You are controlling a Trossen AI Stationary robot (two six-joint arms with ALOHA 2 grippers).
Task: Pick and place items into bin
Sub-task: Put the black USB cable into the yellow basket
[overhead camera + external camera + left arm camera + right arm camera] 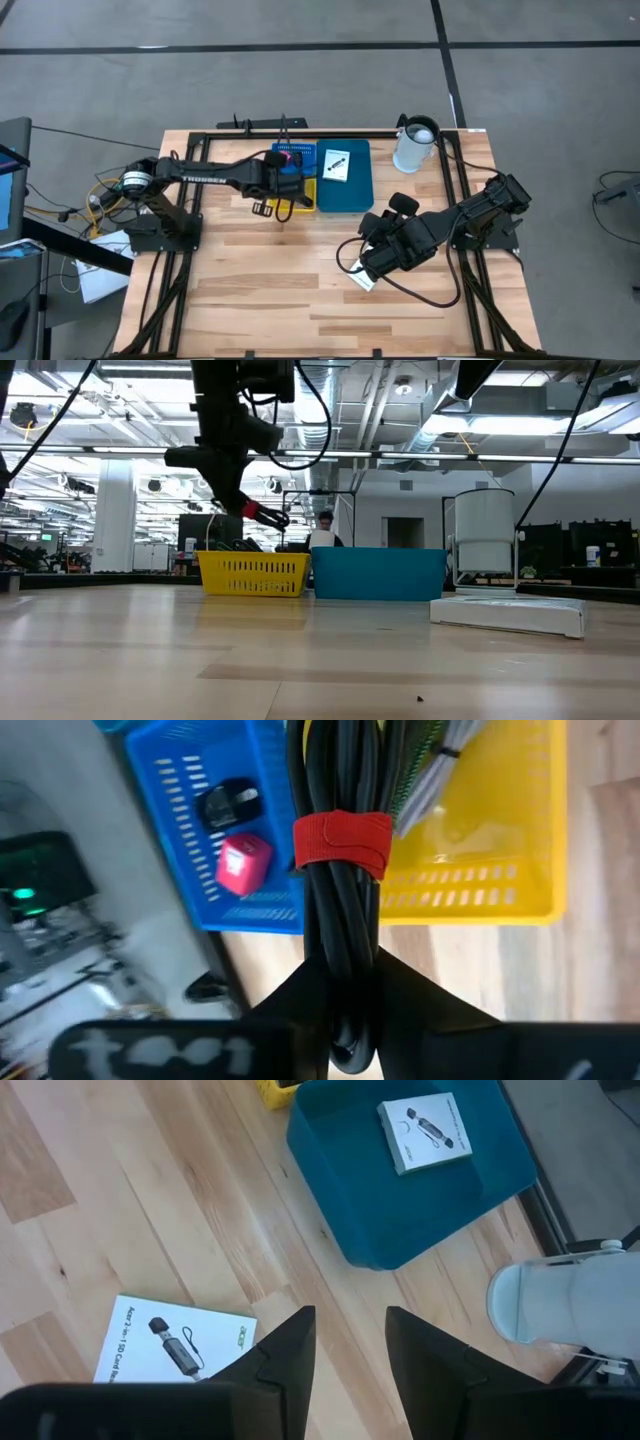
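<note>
Left gripper [340,1010] clamps a black cable bundle [335,920] above the yellow basket [500,870], positioned for release. Right gripper [350,1350], fingers parted and empty, hovers beside a white card packet [165,1345] for pickup.

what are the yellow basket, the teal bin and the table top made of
Yellow basket: looks like moulded plastic, glossy, with rows of slots in its walls.
Teal bin: probably plastic too, with smooth solid walls and a duller sheen.
Table top: wood, likely butcher block, with joined light and darker strips showing grain; the finish seems a light satin.
</note>
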